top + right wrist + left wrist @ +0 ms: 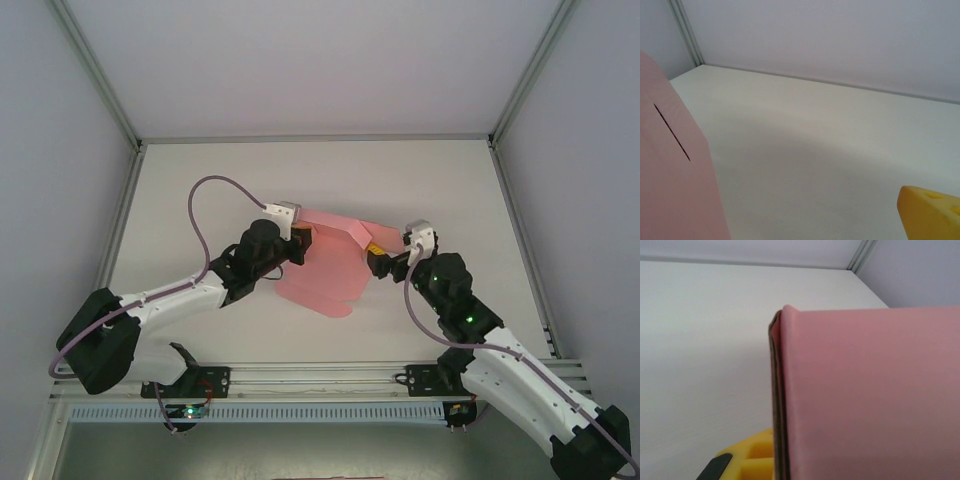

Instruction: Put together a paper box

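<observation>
The pink paper box [325, 270] is held up, partly folded, above the middle of the table, one panel raised along its far edge. My left gripper [299, 246] is shut on its left side. In the left wrist view the doubled pink card [865, 395] runs edge-on between the jaws, beside one yellow finger [747, 457]. My right gripper [374, 256] stands open at the box's right side. The right wrist view has a pink panel with a thin slit [670, 170] at the left and a yellow fingertip [932, 212] at the lower right, with bare table between them.
The white table [200, 190] is enclosed by grey walls with aluminium posts [95, 75] at the back corners. A metal rail [320, 380] holding both arm bases runs along the near edge.
</observation>
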### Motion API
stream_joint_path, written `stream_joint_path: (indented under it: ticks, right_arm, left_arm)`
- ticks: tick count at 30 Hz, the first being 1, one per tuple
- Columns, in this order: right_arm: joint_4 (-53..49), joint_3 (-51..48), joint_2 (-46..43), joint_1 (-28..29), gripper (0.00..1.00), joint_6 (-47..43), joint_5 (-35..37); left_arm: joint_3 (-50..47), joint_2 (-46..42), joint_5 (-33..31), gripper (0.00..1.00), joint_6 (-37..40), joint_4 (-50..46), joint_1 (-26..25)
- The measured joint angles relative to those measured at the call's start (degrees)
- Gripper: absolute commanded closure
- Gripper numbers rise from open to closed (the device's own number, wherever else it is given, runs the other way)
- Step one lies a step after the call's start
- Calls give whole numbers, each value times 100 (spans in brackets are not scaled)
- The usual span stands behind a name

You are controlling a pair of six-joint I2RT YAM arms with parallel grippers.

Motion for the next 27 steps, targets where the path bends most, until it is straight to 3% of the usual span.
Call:
stream_joint_path:
  ticks: [13, 27]
  right_arm:
    - [-111, 214, 789, 13, 2, 131, -264]
    - [-101, 415, 1425, 402, 2, 13, 293]
  left_arm:
    - [-138, 20, -90, 100, 122, -15, 35]
    - [-85, 273, -422, 100, 46, -293, 76]
